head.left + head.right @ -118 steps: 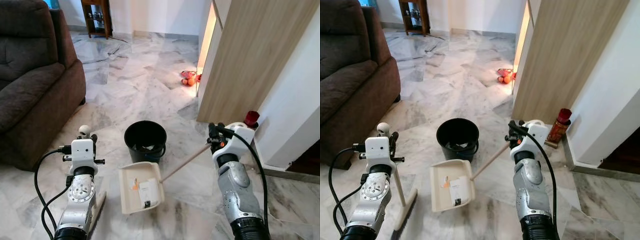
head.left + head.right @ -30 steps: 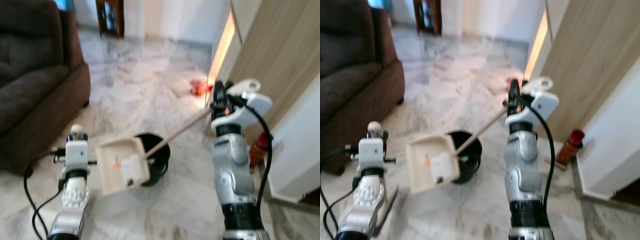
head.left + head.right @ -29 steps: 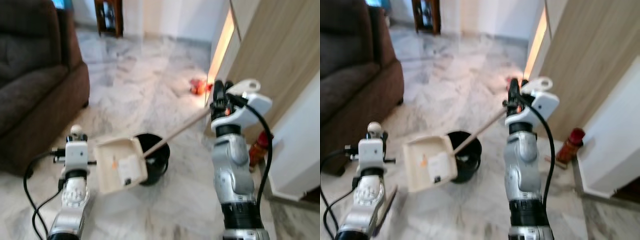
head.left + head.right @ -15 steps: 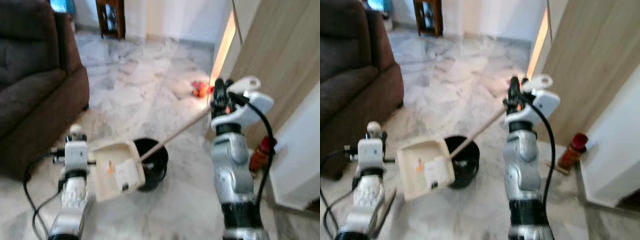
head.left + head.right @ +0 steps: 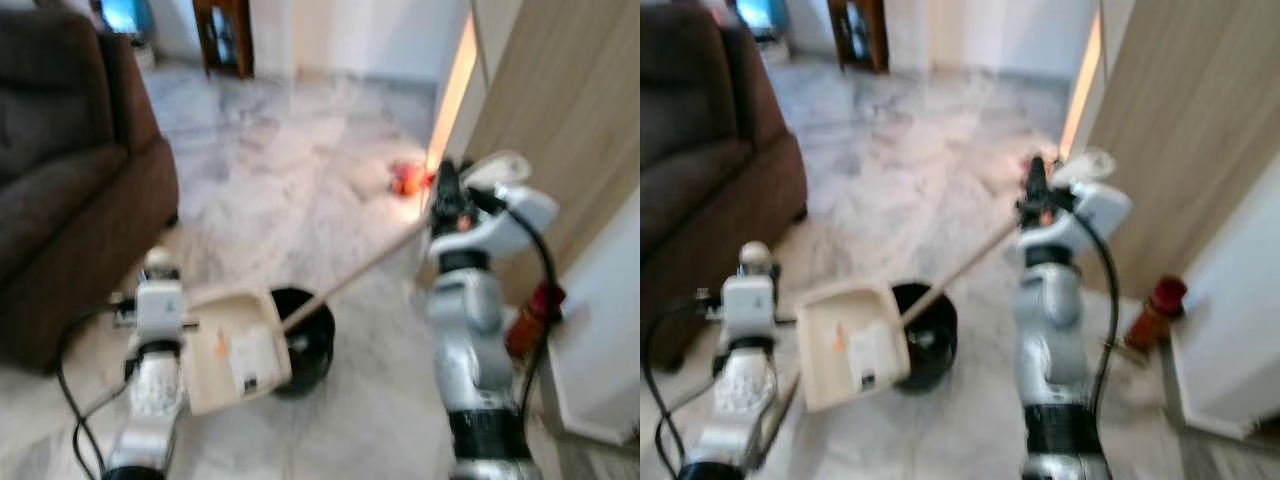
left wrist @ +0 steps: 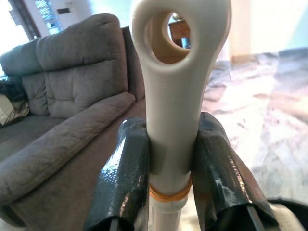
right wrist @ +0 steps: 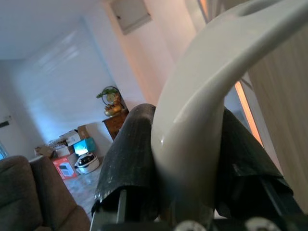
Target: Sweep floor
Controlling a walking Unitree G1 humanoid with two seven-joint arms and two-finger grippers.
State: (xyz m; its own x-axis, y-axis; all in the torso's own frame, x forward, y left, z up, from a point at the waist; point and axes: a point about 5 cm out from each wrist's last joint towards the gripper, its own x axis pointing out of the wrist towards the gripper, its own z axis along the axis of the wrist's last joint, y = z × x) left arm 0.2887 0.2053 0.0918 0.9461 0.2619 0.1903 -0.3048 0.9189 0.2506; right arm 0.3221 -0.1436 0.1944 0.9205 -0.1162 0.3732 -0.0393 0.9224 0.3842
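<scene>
Two pincers are at work in front of you, each clamped on one handle. Your right pincer (image 5: pixel 443 190) is raised near the wooden cabinet (image 5: pixel 545 130) and grips the cream top of the dustpan handle (image 7: pixel 211 96); the wrist view shows its black fingers (image 7: pixel 130 154) pressed on both sides of that curved end. From there the long stick runs down and toward your left to the one cream dustpan (image 5: pixel 235 350), which is lifted and tilted, its open face turned up toward the camera, just beside and partly in front of the one black bucket (image 5: pixel 305 335) standing on the marble floor (image 5: pixel 290 170). A few scraps lie in the pan: one orange bit and one white slip with a dark mark; any writing on it is too blurred to read.

Your left pincer (image 5: pixel 158 270) sits low, just to the left of the pan, closed on the one broom handle (image 6: pixel 175 96), whose looped cream tip stands up between its two fingers (image 6: pixel 122 178). One brown sofa (image 5: pixel 70 180) fills the floor's left side. One red bottle (image 5: pixel 530 315) stands by the wall at the right, and a small orange-red cluster (image 5: pixel 405 180) lies at the foot of the cabinet.
</scene>
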